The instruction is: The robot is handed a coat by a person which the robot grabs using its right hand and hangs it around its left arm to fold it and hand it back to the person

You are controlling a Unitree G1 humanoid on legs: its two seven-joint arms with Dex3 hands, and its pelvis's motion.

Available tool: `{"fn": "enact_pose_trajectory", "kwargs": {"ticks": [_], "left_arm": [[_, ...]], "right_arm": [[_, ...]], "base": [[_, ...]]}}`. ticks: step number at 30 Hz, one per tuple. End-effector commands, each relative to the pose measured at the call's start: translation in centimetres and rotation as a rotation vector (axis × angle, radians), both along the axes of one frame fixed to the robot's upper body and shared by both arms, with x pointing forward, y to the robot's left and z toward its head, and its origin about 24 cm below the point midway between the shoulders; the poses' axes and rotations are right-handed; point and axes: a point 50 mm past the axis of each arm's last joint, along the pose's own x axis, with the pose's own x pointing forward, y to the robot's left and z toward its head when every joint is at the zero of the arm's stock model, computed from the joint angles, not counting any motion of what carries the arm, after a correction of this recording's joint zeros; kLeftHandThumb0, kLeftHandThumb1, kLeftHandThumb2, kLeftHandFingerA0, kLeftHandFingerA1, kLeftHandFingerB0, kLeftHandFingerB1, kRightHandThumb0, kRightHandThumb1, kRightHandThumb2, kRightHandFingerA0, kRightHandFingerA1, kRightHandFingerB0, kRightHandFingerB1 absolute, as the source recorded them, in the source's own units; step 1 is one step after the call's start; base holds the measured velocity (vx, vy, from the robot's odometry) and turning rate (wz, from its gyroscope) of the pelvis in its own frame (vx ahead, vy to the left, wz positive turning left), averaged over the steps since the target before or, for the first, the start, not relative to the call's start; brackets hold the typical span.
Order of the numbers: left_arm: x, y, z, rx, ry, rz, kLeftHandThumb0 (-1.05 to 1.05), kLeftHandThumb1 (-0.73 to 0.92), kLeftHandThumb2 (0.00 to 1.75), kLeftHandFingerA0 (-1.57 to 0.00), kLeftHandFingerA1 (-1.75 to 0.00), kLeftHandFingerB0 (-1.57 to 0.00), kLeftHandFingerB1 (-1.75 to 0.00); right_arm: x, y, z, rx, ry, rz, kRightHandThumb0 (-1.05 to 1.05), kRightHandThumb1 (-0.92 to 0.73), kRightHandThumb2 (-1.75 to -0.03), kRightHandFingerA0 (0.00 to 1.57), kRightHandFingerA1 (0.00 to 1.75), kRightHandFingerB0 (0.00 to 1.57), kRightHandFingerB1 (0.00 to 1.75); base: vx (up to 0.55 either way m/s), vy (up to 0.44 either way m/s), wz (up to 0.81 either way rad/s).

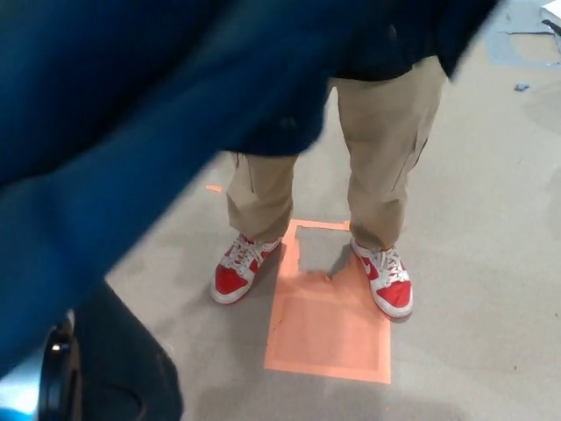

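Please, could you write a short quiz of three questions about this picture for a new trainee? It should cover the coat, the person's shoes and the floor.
1. True or false: the dark blue coat hides the person's shoes.
2. Which colours do the shoes have? A) red and white B) black C) green
3. Fill in: the square floor mark is ____ in colour.

Key: 1 false; 2 A; 3 orange.

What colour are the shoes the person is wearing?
The lace-up sneakers are red with white panels and laces, seen best in the head view.
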Motion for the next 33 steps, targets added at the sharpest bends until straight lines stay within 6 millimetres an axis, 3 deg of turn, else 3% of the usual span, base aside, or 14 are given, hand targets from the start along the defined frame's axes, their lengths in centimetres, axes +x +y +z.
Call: {"fn": "enact_pose_trajectory", "kwargs": {"ticks": [1,2,4,33], "left_arm": [[-0.7,3.0,0.5,-0.023,-0.061,0.057,-0.59,0.73,0.62,-0.33,-0.37,-0.3,-0.33],[-0.8,3.2,0.5,-0.029,-0.063,0.061,-0.59,0.73,0.62,-0.33,-0.37,-0.3,-0.33],[-0.9,3.6,0.3,-0.018,-0.06,0.069,-0.6,0.73,0.62,-0.34,-0.38,-0.3,-0.33],[-0.9,3.7,0.3,-0.02,-0.064,0.066,-0.6,0.73,0.62,-0.34,-0.38,-0.3,-0.33]], "right_arm": [[0.2,-6.5,-8.0,0.175,0.224,-0.083,-0.32,-0.85,-0.67,1.29,0.77,1.12,0.72],[0.3,-7.8,-10.5,0.21,0.27,-0.112,-0.32,-0.85,-0.67,1.29,0.77,1.12,0.72],[0.4,-8.6,-12.4,0.245,0.312,-0.156,-0.33,-0.83,-0.66,1.26,0.77,1.12,0.74],[0.3,-8.5,-12.6,0.238,0.31,-0.142,-0.33,-0.83,-0.66,1.26,0.77,1.12,0.74]], "base": [[0.0,0.0,0.0],[0.0,0.0,0.0],[0.0,0.0,0.0],[0.0,0.0,0.0]]}}
